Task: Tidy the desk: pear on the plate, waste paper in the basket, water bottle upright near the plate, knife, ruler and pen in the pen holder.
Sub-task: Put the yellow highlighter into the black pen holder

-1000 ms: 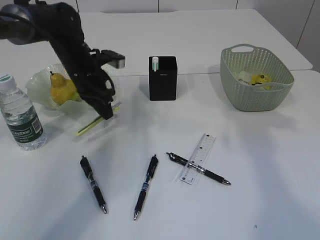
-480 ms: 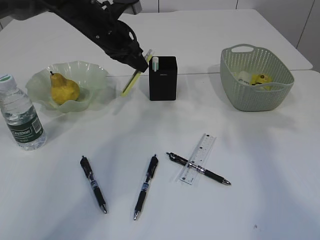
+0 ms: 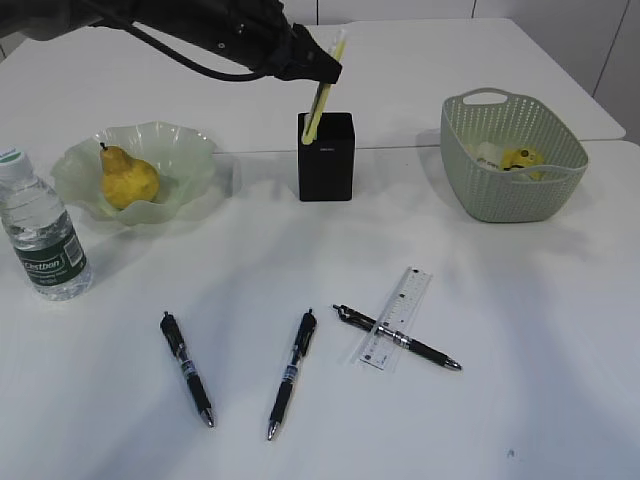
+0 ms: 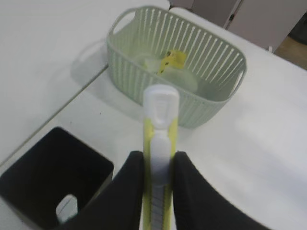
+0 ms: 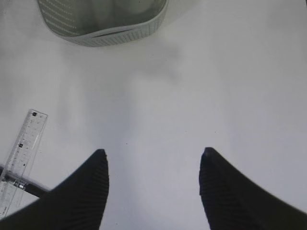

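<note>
My left gripper (image 3: 328,68) is shut on a yellow-green utility knife (image 3: 322,95) and holds it nearly upright over the black pen holder (image 3: 326,165), its lower end at the opening. In the left wrist view the knife (image 4: 160,139) sits between the fingers (image 4: 128,191), with the holder (image 4: 43,177) to the left. My right gripper (image 5: 153,158) is open and empty above the table. A clear ruler (image 3: 398,315) lies on top of one black pen (image 3: 410,345); two more pens (image 3: 187,368) (image 3: 292,372) lie in front. The pear (image 3: 128,180) is on the green plate (image 3: 190,150). The bottle (image 3: 40,235) stands upright left of the plate.
The green basket (image 3: 510,155) at the right holds yellow and white paper (image 3: 520,158); it also shows in the left wrist view (image 4: 192,81) and the right wrist view (image 5: 100,24). A white-topped item (image 4: 65,208) stands inside the holder. The ruler's end (image 5: 24,143) shows near my right gripper.
My left gripper has lifted the knife from the table by the plate, carried it right and turned it upright over the pen holder.
</note>
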